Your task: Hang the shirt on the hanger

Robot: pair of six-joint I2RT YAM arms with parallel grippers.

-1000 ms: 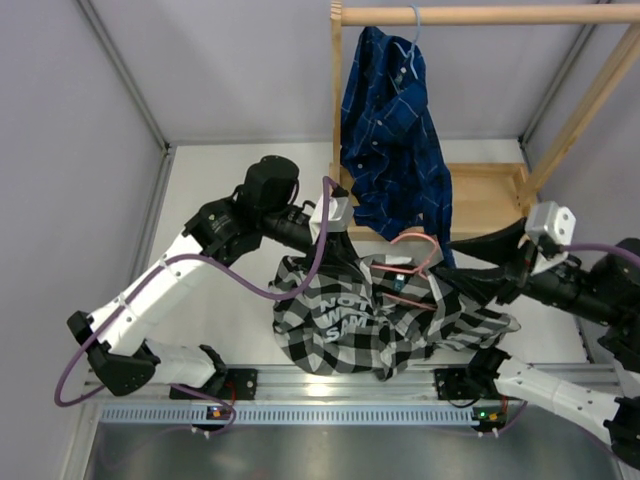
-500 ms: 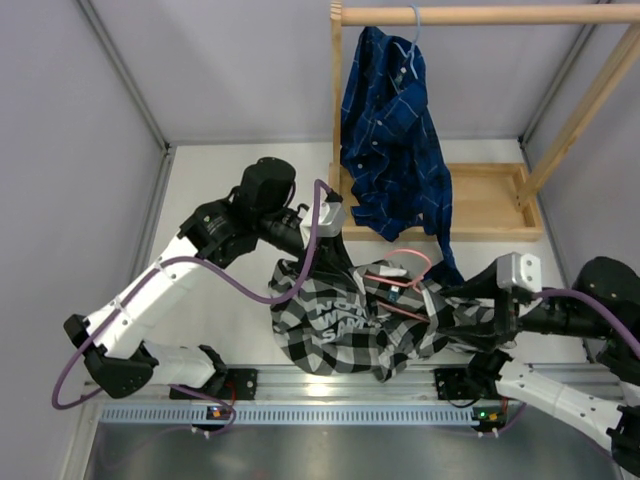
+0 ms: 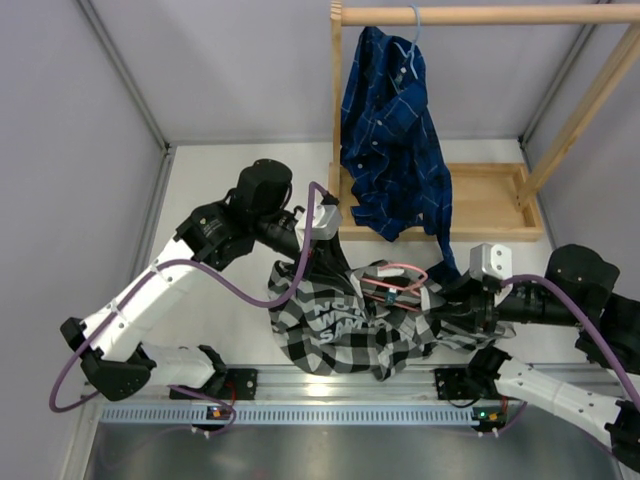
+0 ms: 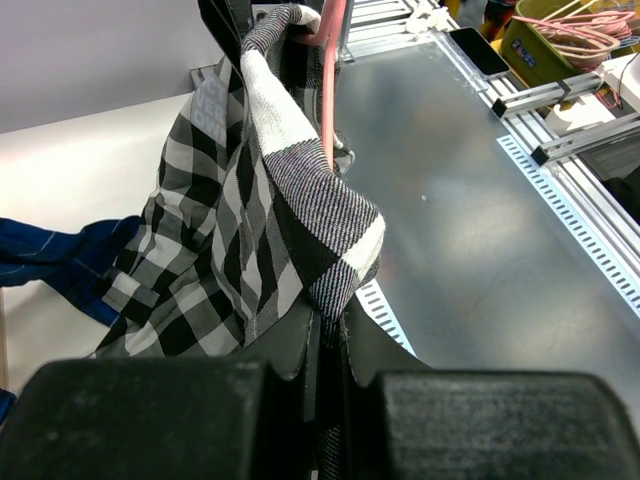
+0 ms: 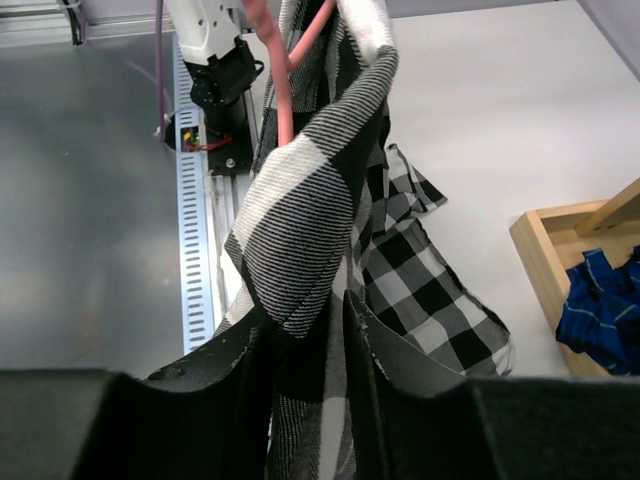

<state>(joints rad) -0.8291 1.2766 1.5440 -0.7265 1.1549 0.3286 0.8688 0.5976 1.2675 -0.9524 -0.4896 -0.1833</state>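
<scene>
Pink hanger (image 4: 328,100) mostly buried in checked shirt (image 3: 340,325); left fingers (image 4: 285,348) clamp shirt fold, right fingers (image 5: 392,352) part open around another.

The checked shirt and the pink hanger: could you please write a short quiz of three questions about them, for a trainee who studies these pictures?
1. True or false: the left tool is shut on the shirt.
2. Where is the pink hanger? A) hanging in the air, touching nothing; B) against the shirt's fabric; C) clamped alone in the left tool.
3. Fill in: the right tool is part open around the ___.
Key: 1 true; 2 B; 3 shirt.
</scene>
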